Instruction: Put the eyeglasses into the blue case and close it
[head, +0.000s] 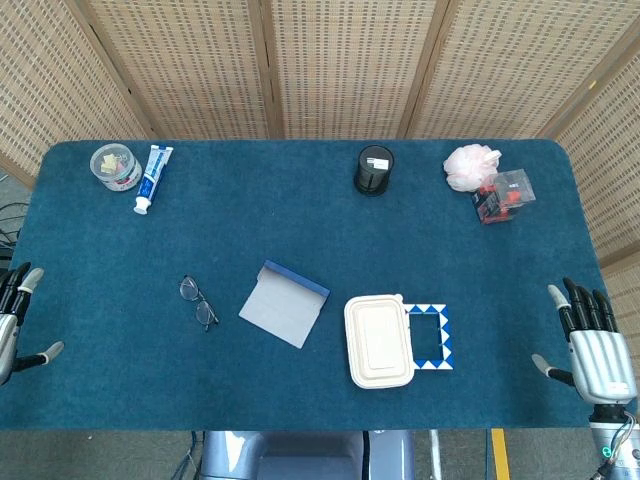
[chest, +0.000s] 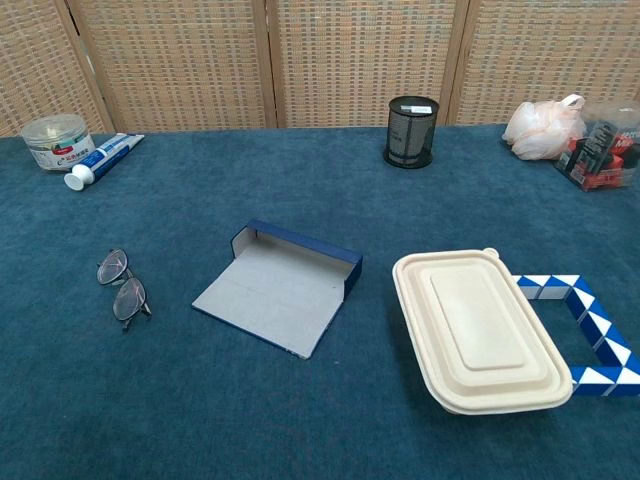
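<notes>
**Blue-covered table and what is laid on it**

A table (head: 120, 400) covered in dark blue cloth is seen. Near its middle an open blue case (chest: 283, 289) is laid flat, grey lining up. Folded eyeglasses (chest: 123, 288) are placed to the left of the case, apart from it. To the right of the case a cream lidded food box (chest: 480, 330) is set, and a blue-and-white twisted puzzle (chest: 590, 332) is found just beyond it, touching or partly under its edge. Behind the case, a black mesh cup (chest: 411, 131) is stood. Far left of the case, at the back, a round clear tub (head: 116, 166) and a toothpaste tube (head: 152, 177) are laid side by side. At the back right, a pale pink crumpled plastic bag and a clear box (head: 504, 196) of red and dark items are seen.
</notes>
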